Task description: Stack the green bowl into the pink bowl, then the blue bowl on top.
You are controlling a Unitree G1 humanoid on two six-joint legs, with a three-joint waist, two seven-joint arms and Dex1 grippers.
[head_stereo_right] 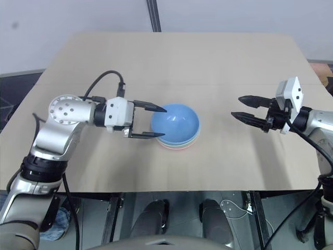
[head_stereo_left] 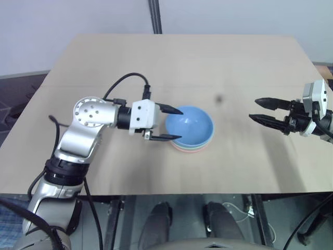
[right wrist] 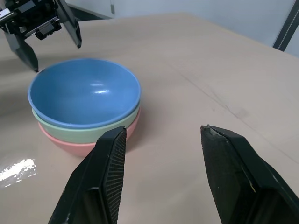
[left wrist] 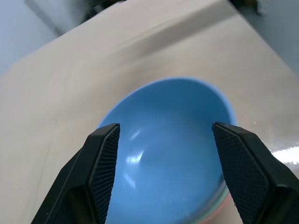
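I see the blue bowl (right wrist: 84, 95) nested atop green bowl (right wrist: 86, 133) and pink bowl (right wrist: 79, 148), frame center. My left pincer (head_stereo_left: 170, 123) straddles its left rim, released, seemingly untouching; right pincer (head_stereo_left: 266, 110) gapes empty, far right.

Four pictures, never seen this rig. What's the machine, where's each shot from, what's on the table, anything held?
It is a humanoid robot with two arms, each ending in a two-fingered black hand. Two pictures come from its head camera, looking down over a tan table. The other two come from wrist cameras, looking along each hand's fingers.

On the table stands one stack: the pink bowl at the bottom, the green bowl in it, the blue bowl on top.

The left hand is open, fingers either side of the blue bowl's rim, gripping nothing. The right hand is open and empty, well off to the side.
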